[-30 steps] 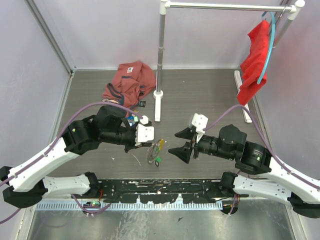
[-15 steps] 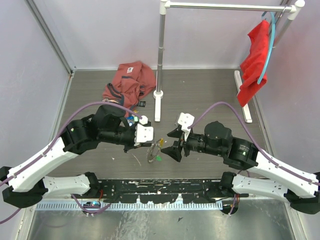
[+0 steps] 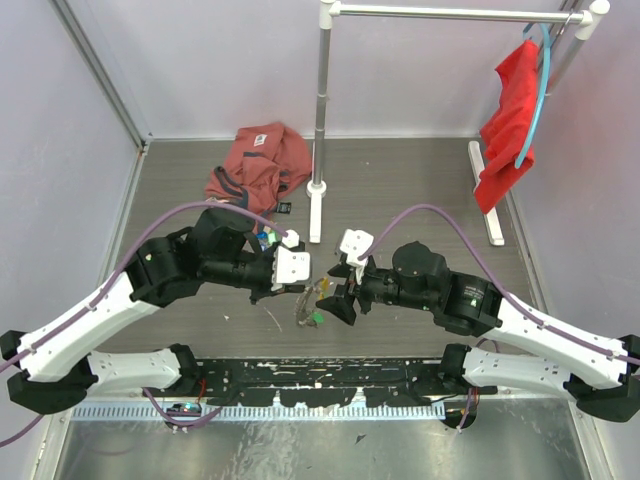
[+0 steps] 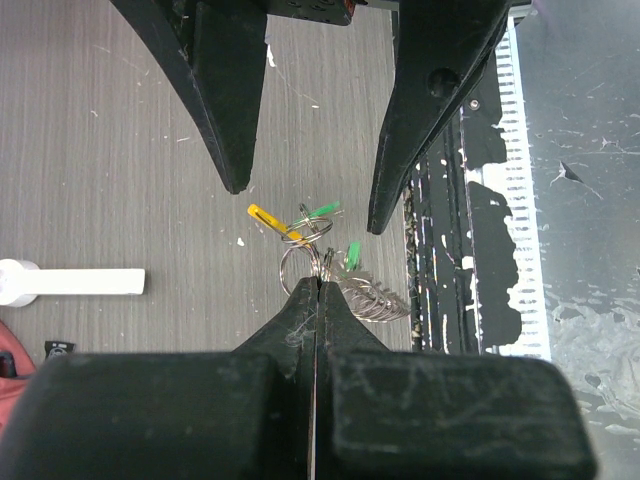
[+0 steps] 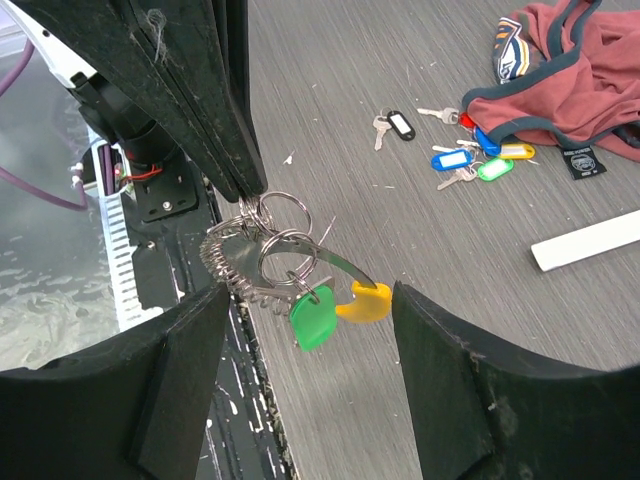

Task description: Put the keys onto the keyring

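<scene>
Currently, the thin metal keyring (image 5: 262,258), strung with a dense fan of small silvery keys, is hung from the left gripper (image 4: 316,287) over the grey wood-grain table (image 3: 420,190), near the centre of the top view. It is pinched at its upper loop by that gripper, whose black fingers are pressed flat together with only the wire between them. A curved yellow-orange plastic tag (image 5: 366,302) and a green plastic tag (image 5: 313,318) are hung from the ring side by side, the green one at 9 o'clock of the yellow one in the right wrist view. The right gripper (image 3: 337,297) is placed at 3 o'clock of the keyring, its two black fingers spread wide apart. The ring and its tags are seen between them, and no contact with either finger can be made out. The loose keys (image 5: 455,160) with blue, green, yellow and black plastic tags are laid on the table at about 10 o'clock of the keyring in the top view. They are just beside the crumpled red garment (image 3: 258,165), one tag being partly tucked under its hem. A white upright stand (image 3: 319,120) is set at 12 o'clock of the keyring, and a red cloth (image 3: 510,120) is hung from its rail at 2 o'clock.
</scene>
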